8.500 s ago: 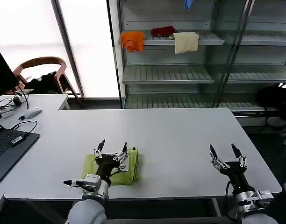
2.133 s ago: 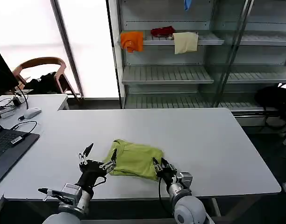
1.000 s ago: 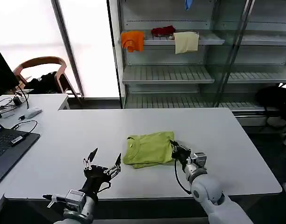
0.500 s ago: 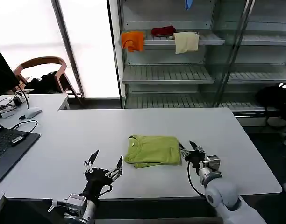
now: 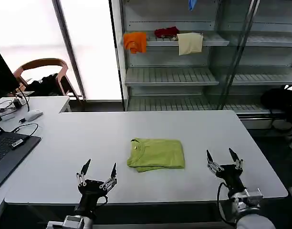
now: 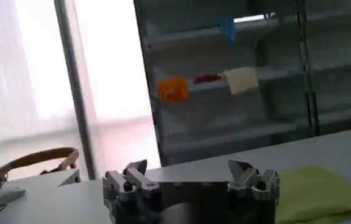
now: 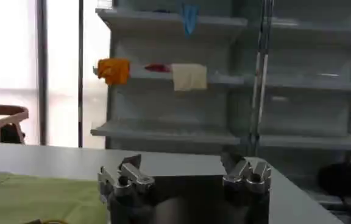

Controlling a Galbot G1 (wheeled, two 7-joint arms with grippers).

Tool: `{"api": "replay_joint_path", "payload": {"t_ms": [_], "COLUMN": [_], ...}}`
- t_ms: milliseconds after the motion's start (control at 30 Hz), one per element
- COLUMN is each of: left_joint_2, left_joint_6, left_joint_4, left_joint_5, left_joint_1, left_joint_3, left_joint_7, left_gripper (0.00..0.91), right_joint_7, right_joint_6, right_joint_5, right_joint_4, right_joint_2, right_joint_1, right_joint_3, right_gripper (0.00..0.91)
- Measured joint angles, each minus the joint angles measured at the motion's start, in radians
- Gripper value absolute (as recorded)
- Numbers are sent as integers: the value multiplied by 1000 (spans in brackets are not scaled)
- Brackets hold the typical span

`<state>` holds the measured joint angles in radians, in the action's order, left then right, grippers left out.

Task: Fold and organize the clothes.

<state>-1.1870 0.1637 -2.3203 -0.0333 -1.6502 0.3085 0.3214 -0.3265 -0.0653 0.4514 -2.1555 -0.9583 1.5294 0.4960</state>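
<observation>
The clothes are one lime yellow-green T-shirt point(image 5: 157, 154), folded into a flat rectangle at the middle of the white table point(image 5: 198, 129), neck opening to the left. Its edge also shows in the left wrist view point(image 6: 322, 193) and the right wrist view point(image 7: 35, 198). My left gripper point(image 5: 98, 170) stands open near the table's front edge, left of the shirt and apart from it, holding nothing point(image 6: 191, 178). My right gripper point(image 5: 223, 158) stands open to the right of the shirt, clear of the fabric, holding nothing point(image 7: 184, 170).
A shelf rack behind the table holds an orange cloth point(image 5: 135, 41), a dark red cloth point(image 5: 166, 32) and a cream cloth point(image 5: 190, 43). At the left are a laptop point(image 5: 5, 150), a mouse point(image 5: 33, 115), cables and a wooden chair point(image 5: 43, 67).
My right gripper left the shirt's right edge and drew back toward the front right. My left gripper slid back toward the front edge. The shirt lies still, folded.
</observation>
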Motion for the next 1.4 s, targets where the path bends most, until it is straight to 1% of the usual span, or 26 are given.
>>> {"api": "replay_joint_path", "payload": {"t_ms": [167, 333, 467, 600, 767, 967, 1267, 1400], "left_joint_2": [-11, -15, -24, -32, -39, -43, -39, -36], "left_joint_6": [-138, -241, -297, -332, -352, -345, -327, -314], "left_joint_4": [31, 51, 62, 74, 82, 71, 62, 63], "left_joint_5": [32, 56, 70, 81, 80, 61, 30, 2], "left_joint_1": [-78, -141, -171, -191, -210, -226, -229, -220], "left_joint_3": [4, 9, 11, 11, 16, 29, 49, 64], "left_joint_7": [30, 48, 55, 58, 54, 35, 1, -14], "left_gripper": [907, 907, 907, 907, 907, 907, 907, 907], "right_joint_7": [-40, -54, -56, -57, -53, -43, -35, -34], "right_joint_6": [120, 223, 289, 334, 381, 417, 461, 467], "right_joint_5": [-63, -108, -132, -145, -158, -158, -151, -150], "right_joint_4": [-29, -51, -57, -60, -52, -33, -23, -24], "right_joint_2": [-25, -34, -40, -46, -51, -48, -41, -38], "right_joint_1": [147, 252, 307, 337, 355, 368, 393, 398], "right_joint_3": [28, 38, 41, 47, 46, 55, 71, 76], "right_gripper": [907, 907, 907, 907, 907, 907, 907, 907]}}
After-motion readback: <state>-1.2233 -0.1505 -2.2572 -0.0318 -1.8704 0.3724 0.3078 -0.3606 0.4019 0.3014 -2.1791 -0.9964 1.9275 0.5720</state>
